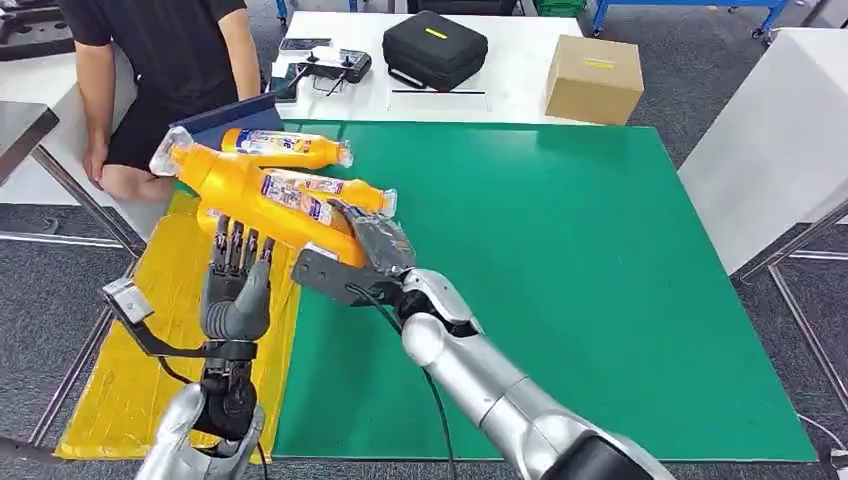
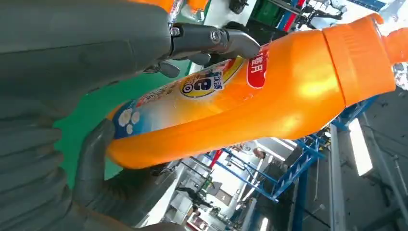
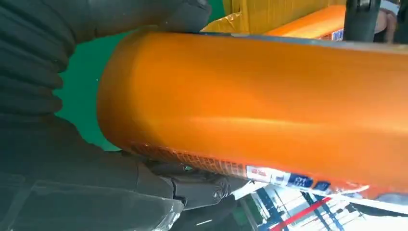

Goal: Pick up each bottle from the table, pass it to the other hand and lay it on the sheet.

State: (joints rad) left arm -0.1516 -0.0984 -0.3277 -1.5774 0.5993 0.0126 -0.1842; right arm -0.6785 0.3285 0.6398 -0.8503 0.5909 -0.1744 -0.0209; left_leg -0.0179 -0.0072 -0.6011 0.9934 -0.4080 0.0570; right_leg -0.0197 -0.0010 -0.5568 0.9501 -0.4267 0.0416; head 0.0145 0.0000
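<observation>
A big orange bottle point(image 1: 262, 200) point(image 2: 269, 101) point(image 3: 269, 106) hangs tilted above the left edge of the green mat point(image 1: 560, 290), its clear cap toward the far left. My right hand point(image 1: 372, 250) point(image 3: 62, 163) grips its base end. My left hand point(image 1: 238, 285) point(image 2: 72, 57) stands under the bottle's middle with its fingers point(image 2: 216, 41) pointing forward. The bottle lies beyond them and the thumb point(image 2: 96, 149). Three more orange bottles lie on the table: one point(image 1: 288, 148) at the mat's far left corner, one point(image 1: 345, 188) just behind the held bottle, one partly hidden under it. The yellow sheet point(image 1: 120, 390) lies left of the mat.
A person point(image 1: 160, 70) in black sits at the far left by the table corner. On the white table behind are a black case point(image 1: 435, 48), a cardboard box point(image 1: 594, 78) and a controller point(image 1: 330, 68). The mat's middle and right are bare.
</observation>
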